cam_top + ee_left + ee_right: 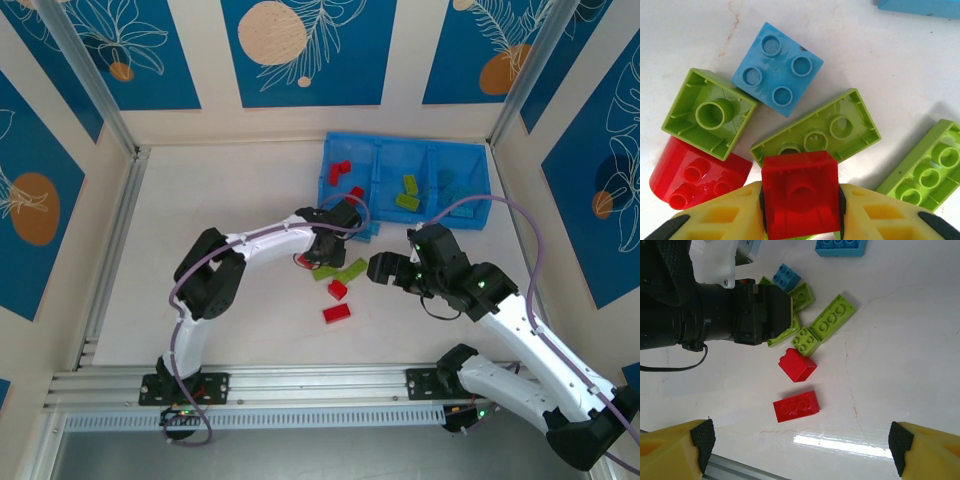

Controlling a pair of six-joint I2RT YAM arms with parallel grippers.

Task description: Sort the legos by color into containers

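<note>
Left gripper (800, 202): clenched on a small red brick (800, 190), with a yellow finger (725, 215) pressed to each side. I cannot tell whether the brick is off the table.
Behind the grip: a long lime brick (816, 129) lies hollow side up, right behind the held one.
Pile, left side: a lime square brick (709, 112) is also hollow side up. It rests partly over a second red brick (697, 172) that has its studs up.
Pile, far side: a light-blue square brick (777, 69) sits studs up, touching the lime square brick.
Pile, right side: another lime brick (927, 170) lies just beside the long one.
Right gripper (375, 268): spread wide with nothing between its fingers, hanging just to the right of the pile.
Loose reds: a square red brick (797, 365) and a long red brick (796, 406) lie on the white table (230, 200), on the near side of the pile.
Blue bin (400, 138): it sits at the far right of the table, beyond both grippers.
Bin contents: sorted red bricks (341, 172) are in the left compartment and sorted lime bricks (408, 192) in the middle one. The right compartment is blue on blue and hard to make out.
</note>
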